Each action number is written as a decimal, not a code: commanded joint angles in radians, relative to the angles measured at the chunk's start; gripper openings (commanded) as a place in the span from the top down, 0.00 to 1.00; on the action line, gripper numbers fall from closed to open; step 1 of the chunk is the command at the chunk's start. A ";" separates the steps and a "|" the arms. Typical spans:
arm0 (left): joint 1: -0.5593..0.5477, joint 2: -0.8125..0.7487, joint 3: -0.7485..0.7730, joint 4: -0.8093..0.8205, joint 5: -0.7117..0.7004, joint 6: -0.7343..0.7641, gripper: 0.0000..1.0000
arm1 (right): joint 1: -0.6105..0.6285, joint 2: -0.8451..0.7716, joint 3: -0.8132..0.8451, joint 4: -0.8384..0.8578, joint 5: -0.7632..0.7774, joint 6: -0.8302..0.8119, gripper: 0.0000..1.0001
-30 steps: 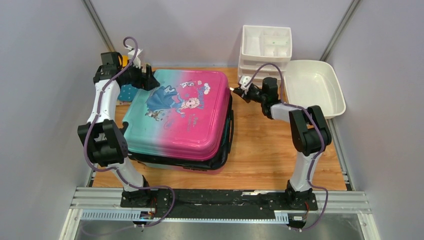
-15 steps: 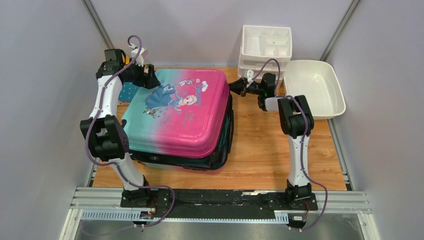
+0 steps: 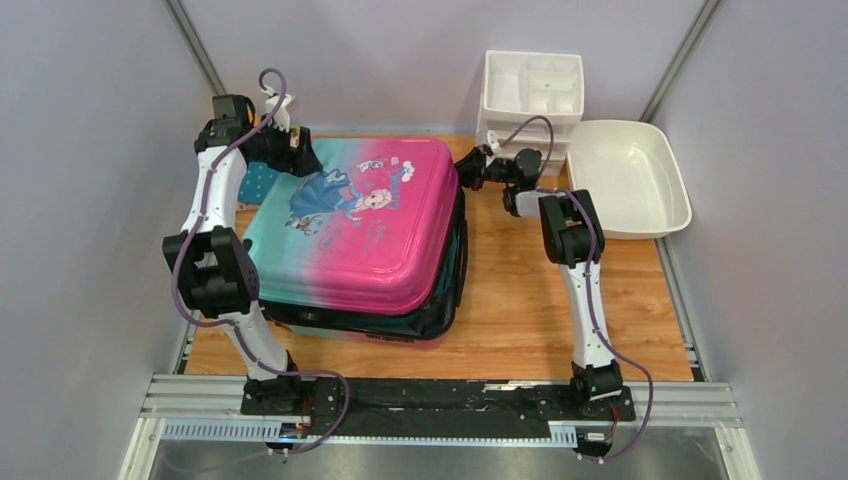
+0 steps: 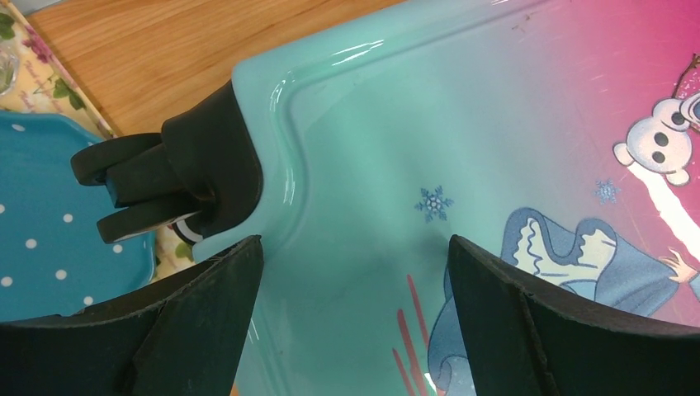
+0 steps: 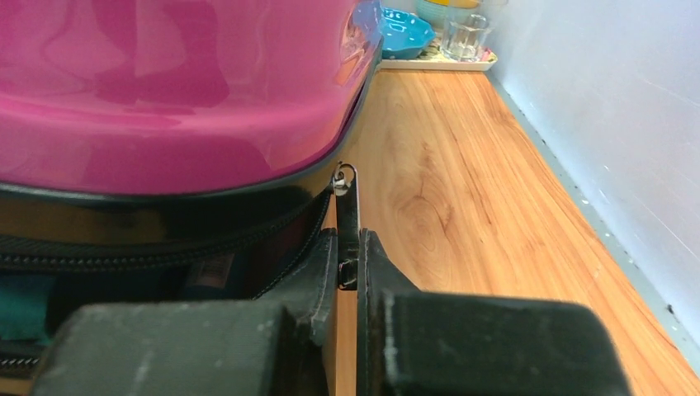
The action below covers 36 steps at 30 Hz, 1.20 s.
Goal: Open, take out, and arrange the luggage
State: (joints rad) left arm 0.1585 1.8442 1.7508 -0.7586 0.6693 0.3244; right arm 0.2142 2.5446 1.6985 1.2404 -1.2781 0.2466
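The luggage [image 3: 365, 225], a teal-to-pink hard-shell suitcase with a princess print, lies flat on the wooden table, its lid raised a little along the partly unzipped right side. My right gripper [image 3: 468, 170] is at its far right corner, shut on the black zip pull [image 5: 347, 216], which stands up between my fingers [image 5: 318, 280]. The pink shell [image 5: 165, 91] and black zip line [image 5: 165, 243] fill the left of the right wrist view. My left gripper [image 3: 300, 158] is open over the teal far left corner [image 4: 355, 206], beside a black wheel [image 4: 177, 173].
A white drawer organiser [image 3: 530, 95] stands at the back right, with a white oval basin [image 3: 625, 175] beside it. A blue polka-dot plate [image 4: 49, 214] on a floral mat lies left of the suitcase. A blue bowl [image 5: 404, 29] and a glass [image 5: 466, 37] stand at the far edge.
My right gripper has moved to the left, in toward the suitcase, at its far right corner, the arm folding in. My left gripper has shifted only slightly at the far left corner.
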 commanded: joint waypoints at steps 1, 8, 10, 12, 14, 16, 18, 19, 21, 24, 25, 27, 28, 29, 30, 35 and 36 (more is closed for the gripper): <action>-0.071 0.124 -0.060 -0.179 -0.076 0.074 0.07 | 0.085 0.046 0.108 0.254 -0.059 0.123 1.00; -0.088 0.145 -0.059 -0.176 -0.068 0.074 0.08 | 0.125 0.062 0.128 0.260 -0.061 0.137 1.00; -0.088 0.147 -0.059 -0.171 -0.066 0.070 0.07 | 0.129 0.054 0.121 0.260 -0.055 0.137 1.00; -0.088 0.144 -0.056 -0.169 -0.066 0.061 0.07 | 0.134 0.042 0.096 0.260 -0.056 0.128 1.00; -0.083 0.138 -0.034 -0.163 -0.074 0.044 0.06 | 0.128 0.017 0.076 0.257 -0.066 0.122 0.91; -0.077 0.125 0.008 -0.177 -0.070 0.033 0.06 | 0.117 -0.009 0.031 0.255 -0.067 0.125 0.72; -0.044 0.083 0.027 -0.168 -0.048 0.001 0.05 | 0.096 -0.061 -0.014 0.252 -0.069 0.125 0.56; -0.027 0.063 0.032 -0.156 -0.040 -0.017 0.05 | 0.088 -0.081 -0.061 0.252 -0.078 0.125 0.44; 0.021 0.006 0.044 -0.137 -0.036 -0.050 0.04 | 0.065 -0.144 -0.109 0.248 -0.084 0.115 0.37; 0.090 -0.081 0.007 -0.120 -0.021 -0.077 0.03 | 0.048 -0.228 -0.216 0.223 -0.098 0.059 0.28; 0.107 -0.108 -0.046 -0.113 -0.010 -0.084 0.03 | 0.047 -0.247 -0.233 0.202 -0.098 0.043 0.25; 0.142 -0.179 -0.112 -0.081 0.019 -0.091 0.03 | 0.044 -0.291 -0.258 0.069 -0.078 0.001 0.23; 0.168 -0.207 -0.184 -0.062 0.027 -0.093 0.03 | 0.045 -0.306 -0.260 -0.003 -0.046 -0.095 0.22; 0.177 -0.227 -0.215 -0.036 0.033 -0.091 0.03 | 0.048 -0.337 -0.263 -0.173 -0.029 -0.162 0.21; 0.188 -0.265 -0.240 -0.028 0.036 -0.087 0.03 | 0.050 -0.351 -0.257 -0.256 -0.008 -0.220 0.21; 0.210 -0.352 -0.336 -0.025 0.033 -0.087 0.03 | 0.051 -0.392 -0.203 -0.624 0.100 -0.407 0.19; 0.216 -0.385 -0.347 -0.022 0.033 -0.109 0.03 | 0.051 -0.411 -0.197 -0.701 0.115 -0.455 0.18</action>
State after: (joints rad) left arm 0.3786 1.5513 1.4460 -0.7856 0.7013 0.2405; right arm 0.2508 2.2066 1.4673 0.8852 -1.2442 0.0063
